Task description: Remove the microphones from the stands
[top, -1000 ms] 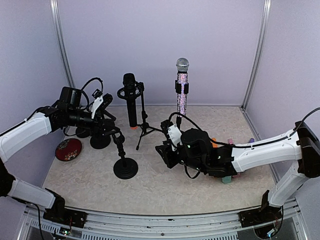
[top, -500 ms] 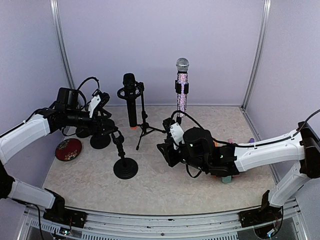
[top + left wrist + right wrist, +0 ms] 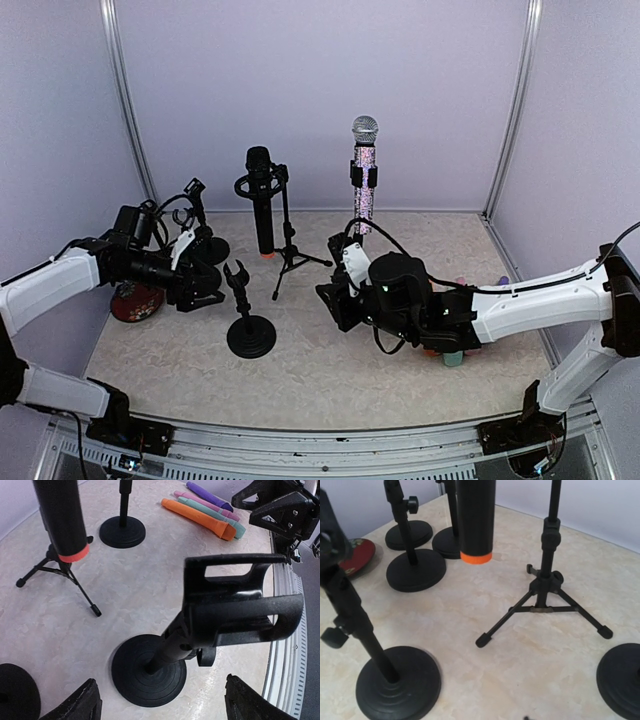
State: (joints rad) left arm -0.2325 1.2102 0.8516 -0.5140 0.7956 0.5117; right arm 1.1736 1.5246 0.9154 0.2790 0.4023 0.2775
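The marbled tabletop (image 3: 330,375) carries everything. The right arm (image 3: 530,300) lies low across it, its tool (image 3: 335,300) near the tripod's feet; whether this tool is open or closed I cannot tell. The left arm (image 3: 50,280) reaches in from the left, its tool (image 3: 165,702) spread wide and holding nothing, facing a round-based stand (image 3: 250,335) whose clip is empty. Behind it, the tripod stand (image 3: 290,255) holds the black microphone (image 3: 262,205) upright in its clip, orange-ringed end down and clear of the tabletop. A glittery microphone (image 3: 364,185) stands upright further back. A red dish (image 3: 135,300) lies beside the left arm, and four coloured markers (image 3: 205,515) lie side by side.
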